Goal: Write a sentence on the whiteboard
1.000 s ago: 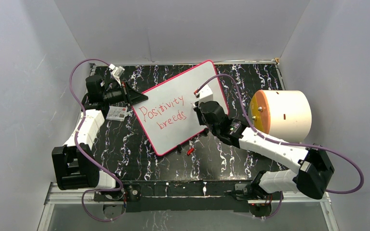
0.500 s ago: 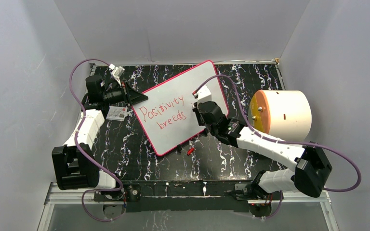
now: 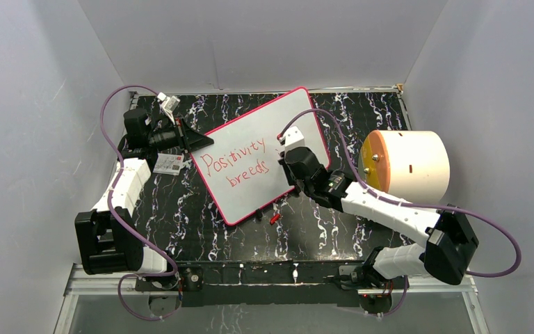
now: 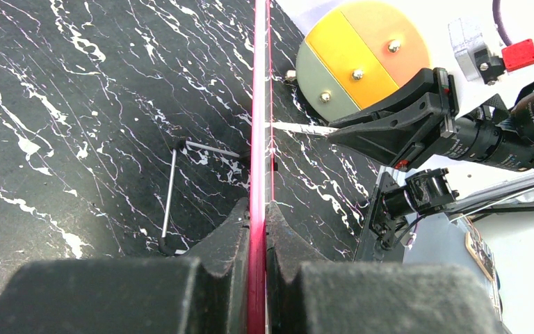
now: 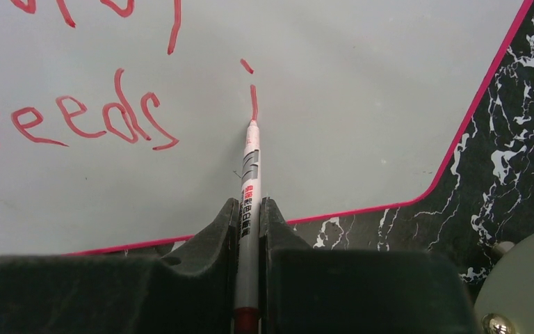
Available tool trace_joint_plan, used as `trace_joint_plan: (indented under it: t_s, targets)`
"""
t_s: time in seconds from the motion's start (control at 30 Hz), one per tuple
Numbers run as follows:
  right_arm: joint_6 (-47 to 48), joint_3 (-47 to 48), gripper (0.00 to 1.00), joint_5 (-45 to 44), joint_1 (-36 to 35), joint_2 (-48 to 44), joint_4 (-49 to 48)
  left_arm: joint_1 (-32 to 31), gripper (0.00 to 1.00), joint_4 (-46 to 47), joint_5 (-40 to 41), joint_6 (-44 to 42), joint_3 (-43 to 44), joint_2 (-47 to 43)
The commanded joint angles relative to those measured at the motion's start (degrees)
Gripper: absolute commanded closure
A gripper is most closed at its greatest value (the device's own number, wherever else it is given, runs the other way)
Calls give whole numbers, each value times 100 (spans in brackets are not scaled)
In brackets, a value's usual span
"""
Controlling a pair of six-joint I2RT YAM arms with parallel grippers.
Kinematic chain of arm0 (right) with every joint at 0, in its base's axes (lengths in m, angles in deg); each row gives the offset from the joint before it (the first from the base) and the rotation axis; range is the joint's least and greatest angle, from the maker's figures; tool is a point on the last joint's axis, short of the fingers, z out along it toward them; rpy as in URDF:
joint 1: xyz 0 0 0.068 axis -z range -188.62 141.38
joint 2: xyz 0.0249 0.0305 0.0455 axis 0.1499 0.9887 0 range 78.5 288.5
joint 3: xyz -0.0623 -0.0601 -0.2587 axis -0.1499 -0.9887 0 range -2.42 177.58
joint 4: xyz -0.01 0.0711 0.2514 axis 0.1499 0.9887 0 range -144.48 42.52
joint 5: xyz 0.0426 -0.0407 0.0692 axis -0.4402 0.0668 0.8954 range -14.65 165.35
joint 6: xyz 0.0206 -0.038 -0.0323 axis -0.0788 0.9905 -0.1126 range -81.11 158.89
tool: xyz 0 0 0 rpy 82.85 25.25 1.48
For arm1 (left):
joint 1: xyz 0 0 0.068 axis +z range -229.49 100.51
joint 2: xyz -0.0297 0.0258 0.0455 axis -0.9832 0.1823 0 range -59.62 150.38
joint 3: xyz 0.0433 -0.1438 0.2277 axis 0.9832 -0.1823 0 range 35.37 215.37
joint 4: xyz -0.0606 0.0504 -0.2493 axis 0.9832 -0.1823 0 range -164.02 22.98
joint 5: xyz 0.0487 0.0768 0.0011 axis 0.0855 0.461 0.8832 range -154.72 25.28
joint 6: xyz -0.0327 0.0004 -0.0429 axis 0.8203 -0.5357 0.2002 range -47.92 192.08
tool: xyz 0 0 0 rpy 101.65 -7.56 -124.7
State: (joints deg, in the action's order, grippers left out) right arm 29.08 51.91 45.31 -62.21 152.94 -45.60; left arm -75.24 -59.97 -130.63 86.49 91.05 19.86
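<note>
The whiteboard (image 3: pixel 250 132) lies tilted on the black marble table, white with a thin pink-red frame. My left gripper (image 3: pixel 193 141) is shut on its left edge. In the left wrist view the red frame (image 4: pixel 259 104) runs straight between that gripper's (image 4: pixel 257 223) fingers. The sentence (image 3: pixel 240 161) reads "Positivity breeds" in red. My right gripper (image 3: pixel 285 161) hovers over the board's right part, shut on a grey marker (image 5: pixel 250 167). The right wrist view shows the gripper (image 5: pixel 249 209) and the marker's tip touching the board at the bottom of a short dotted stroke (image 5: pixel 253 97), just right of "breeds" (image 5: pixel 90 118).
A big white cylinder with an orange end (image 3: pixel 407 165) lies right of the board. A small red cap (image 3: pixel 274 218) rests near the board's front edge, beside a black clip foot (image 3: pixel 258 215). A small printed card (image 3: pixel 169 163) lies by the left arm. A bent metal rod (image 4: pixel 170 195) rests on the table.
The right gripper with the marker has edged slightly toward the near side over the board. The left arm and the board have stayed still.
</note>
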Motion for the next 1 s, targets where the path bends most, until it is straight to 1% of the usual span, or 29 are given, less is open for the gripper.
trace_joint_plan:
  t_s: [0.0, 0.27, 0.4, 0.63, 0.87, 0.97]
  targets:
    - [-141, 314, 100, 206, 32, 34, 269, -109, 100, -459, 695, -528, -128, 278]
    - [-154, 388, 100, 476, 18, 72, 371, -110, 100, -452, 684, -527, -129, 278]
    - [-146, 279, 100, 591, 6, -62, -19, -109, 100, -456, 676, -527, -128, 278]
    - [-167, 131, 100, 385, 7, -274, -436, -109, 100, -458, 675, -527, -128, 283]
    - [-183, -101, 100, -154, 18, -641, -537, -113, 100, -459, 668, -527, -129, 278]
    - [-152, -84, 100, -310, 39, -639, -536, -109, 100, -453, 675, -523, -128, 280]
